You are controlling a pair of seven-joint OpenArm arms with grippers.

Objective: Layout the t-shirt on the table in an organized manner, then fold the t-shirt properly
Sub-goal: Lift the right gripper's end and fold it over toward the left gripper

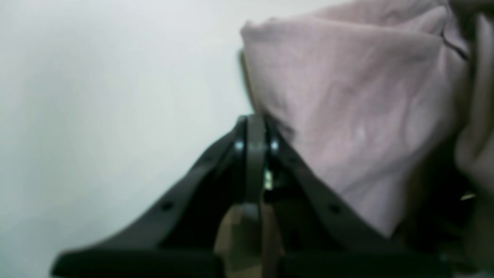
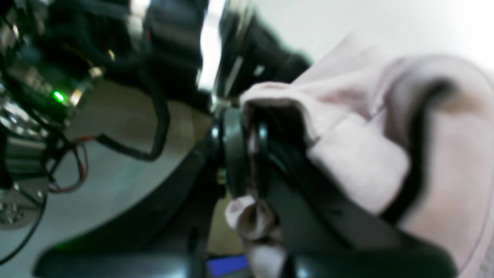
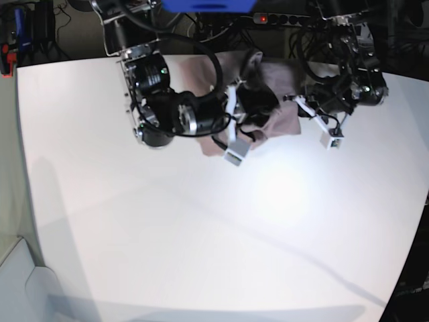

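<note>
The mauve-brown t-shirt (image 3: 285,122) is bunched up at the far side of the white table (image 3: 201,235), between my two arms. In the base view my right gripper (image 3: 249,107) comes in from the left and my left gripper (image 3: 295,100) from the right. In the left wrist view the left gripper (image 1: 255,123) is shut, and the t-shirt (image 1: 355,108) runs off its tips and drapes over the right finger. In the right wrist view the right gripper (image 2: 252,133) is shut on a fold of the t-shirt (image 2: 359,162), with more cloth bunched lower between the fingers.
A power strip with a red light (image 3: 268,18), cables and dark equipment sit just past the table's far edge. Electronics with a green light (image 2: 58,96) and loose wires show in the right wrist view. The table's right edge (image 3: 419,201) curves away.
</note>
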